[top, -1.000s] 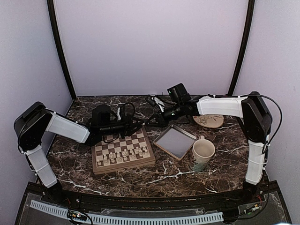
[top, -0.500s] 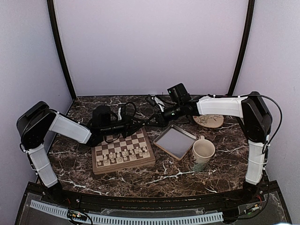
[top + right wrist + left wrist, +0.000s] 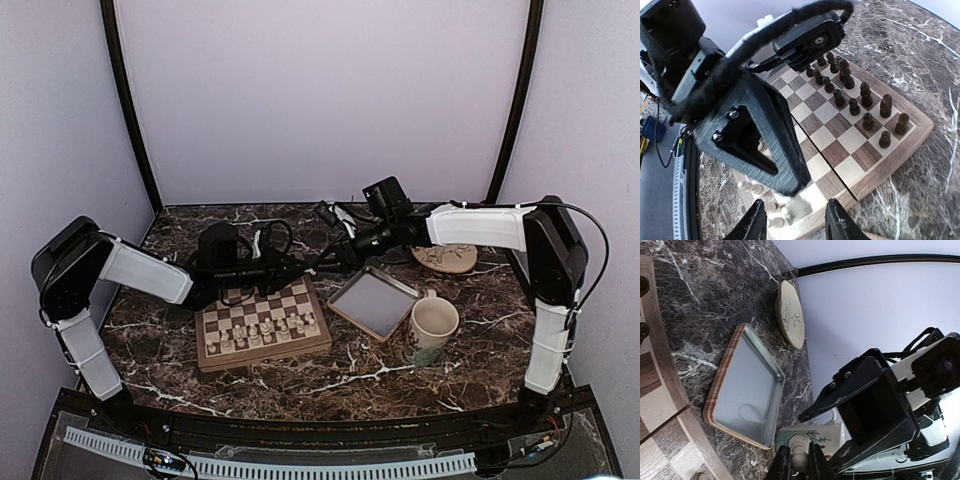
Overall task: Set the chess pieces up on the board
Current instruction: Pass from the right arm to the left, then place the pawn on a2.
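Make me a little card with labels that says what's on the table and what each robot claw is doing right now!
chessboard: wooden, on the left part of the table
white pieces: lined up on the near rows
dark pieces: lined up on the far rows
left claw: shut on one white piece
right claw: open, facing the left claw, holding nothing
tray: grey, nothing in it, right of the chessboard
mug: right of the tray
coaster: round, behind the mug
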Tool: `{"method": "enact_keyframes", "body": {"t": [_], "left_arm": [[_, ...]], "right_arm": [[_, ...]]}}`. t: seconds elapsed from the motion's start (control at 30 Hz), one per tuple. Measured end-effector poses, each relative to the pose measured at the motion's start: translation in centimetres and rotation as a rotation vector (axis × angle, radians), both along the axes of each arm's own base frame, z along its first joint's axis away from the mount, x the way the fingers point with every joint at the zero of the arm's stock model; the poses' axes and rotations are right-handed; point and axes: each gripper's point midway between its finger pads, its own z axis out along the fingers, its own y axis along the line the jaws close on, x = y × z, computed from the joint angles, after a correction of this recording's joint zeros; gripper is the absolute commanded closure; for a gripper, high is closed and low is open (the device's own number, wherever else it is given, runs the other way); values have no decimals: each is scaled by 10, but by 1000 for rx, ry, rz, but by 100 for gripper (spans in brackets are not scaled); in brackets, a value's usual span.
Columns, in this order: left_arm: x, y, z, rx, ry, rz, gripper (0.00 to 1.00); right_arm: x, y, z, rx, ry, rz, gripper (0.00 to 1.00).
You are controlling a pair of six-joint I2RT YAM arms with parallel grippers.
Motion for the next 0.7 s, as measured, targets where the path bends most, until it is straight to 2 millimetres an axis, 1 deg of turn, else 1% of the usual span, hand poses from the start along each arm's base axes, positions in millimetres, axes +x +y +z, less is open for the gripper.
{"method": "enact_keyframes", "body": {"t": [0.1,0.17,0.23,0.3,0.37,0.43,0.5,0.57,0.63,0.7], "left_arm": [[-3,5,-2,83,-17,-17,89],[-4,8,7,138,-59,-30,89],[-5,11,19,194,-108,-43,89],[-7,16,30,252,-156,-53,89],[-9,25,39,333,-200,-59,89],[-12,35,43,415,-228,-65,89],[-17,48,41,512,-241,-70,89],[-23,63,35,604,-231,-72,88],[-32,82,24,704,-202,-74,88],[-42,103,14,801,-162,-73,87]], "right_arm": [[-3,-15,14,13,-12,-2,57],[0,-30,32,30,-42,-14,57],[4,-45,55,55,-89,-31,57],[8,-58,71,69,-138,-45,57],[10,-71,78,67,-175,-62,57],[7,-80,75,52,-192,-70,57],[1,-86,63,30,-184,-70,57],[-3,-90,47,1,-164,-71,57],[-6,-94,35,-28,-147,-71,57],[-7,-96,33,-38,-149,-70,57]]}}
